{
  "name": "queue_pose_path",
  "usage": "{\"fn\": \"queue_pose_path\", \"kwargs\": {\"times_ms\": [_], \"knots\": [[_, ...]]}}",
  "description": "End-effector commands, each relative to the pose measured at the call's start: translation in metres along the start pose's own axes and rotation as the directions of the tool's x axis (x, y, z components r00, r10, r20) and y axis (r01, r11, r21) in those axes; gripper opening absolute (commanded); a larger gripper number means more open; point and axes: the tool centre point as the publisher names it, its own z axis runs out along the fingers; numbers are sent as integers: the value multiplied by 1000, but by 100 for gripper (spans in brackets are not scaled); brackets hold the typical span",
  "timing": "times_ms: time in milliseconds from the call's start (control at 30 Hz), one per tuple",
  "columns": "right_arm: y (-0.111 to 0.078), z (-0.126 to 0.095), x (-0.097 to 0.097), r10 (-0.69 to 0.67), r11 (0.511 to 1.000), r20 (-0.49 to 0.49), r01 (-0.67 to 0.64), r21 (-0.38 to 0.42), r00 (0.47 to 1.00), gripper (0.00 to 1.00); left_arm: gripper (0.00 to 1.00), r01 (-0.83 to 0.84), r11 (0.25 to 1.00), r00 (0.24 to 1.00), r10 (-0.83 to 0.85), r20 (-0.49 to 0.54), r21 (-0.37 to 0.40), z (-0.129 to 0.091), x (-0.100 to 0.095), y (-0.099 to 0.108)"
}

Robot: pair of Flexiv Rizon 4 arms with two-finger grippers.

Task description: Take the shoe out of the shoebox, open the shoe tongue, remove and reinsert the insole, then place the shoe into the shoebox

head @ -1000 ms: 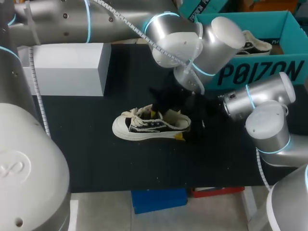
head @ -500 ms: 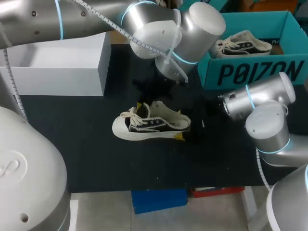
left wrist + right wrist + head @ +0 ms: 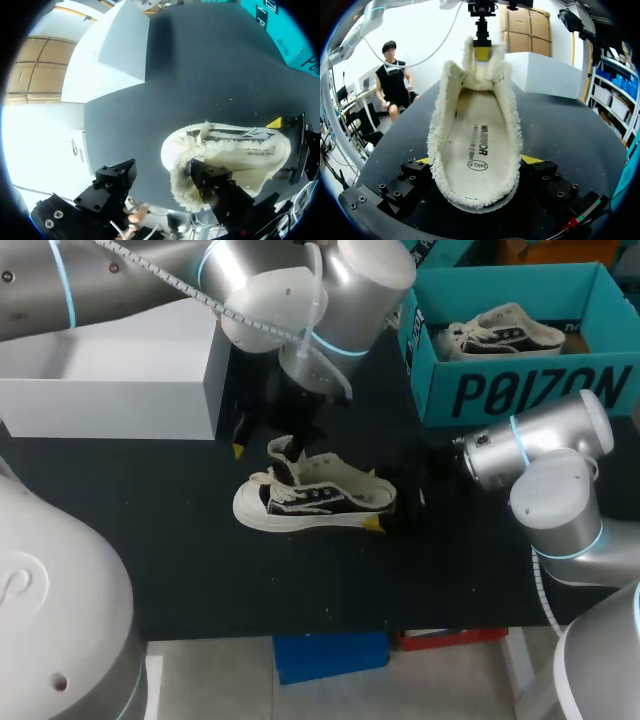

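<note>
The cream-and-black canvas sneaker (image 3: 315, 498) sits on the black surface (image 3: 200, 570) — the right claw (image 3: 477, 162) clamps its heel; the left claw (image 3: 258, 448) gapes wide, one finger at the raised tongue (image 3: 284, 454).

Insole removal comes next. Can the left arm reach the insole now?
Probably yes: the left gripper is at the raised tongue, the insole lies bare, the right gripper grips the shoe at its heel.
</note>
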Motion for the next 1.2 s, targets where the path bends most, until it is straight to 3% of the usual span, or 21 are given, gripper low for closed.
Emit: {"fn": "queue_pose_path", "kwargs": {"times_ms": [33,400,833,1200], "knots": [[-2,4,-1,1,1000,2,-1,1,1000,0,100,8,1000,995,-8,-102,-7,5,-21,4],[-2,4,-1,1,1000,2,-1,1,1000,0,100,32,998,995,-36,-91,-51,29,-37,8],[-2,4,-1,1,1000,2,-1,1,1000,0,100,50,999,999,-50,-18,-1,48,-22,11],[-2,4,-1,1,1000,2,-1,1,1000,0,100,47,999,999,-47,-13,-2,53,-24,13]]}}
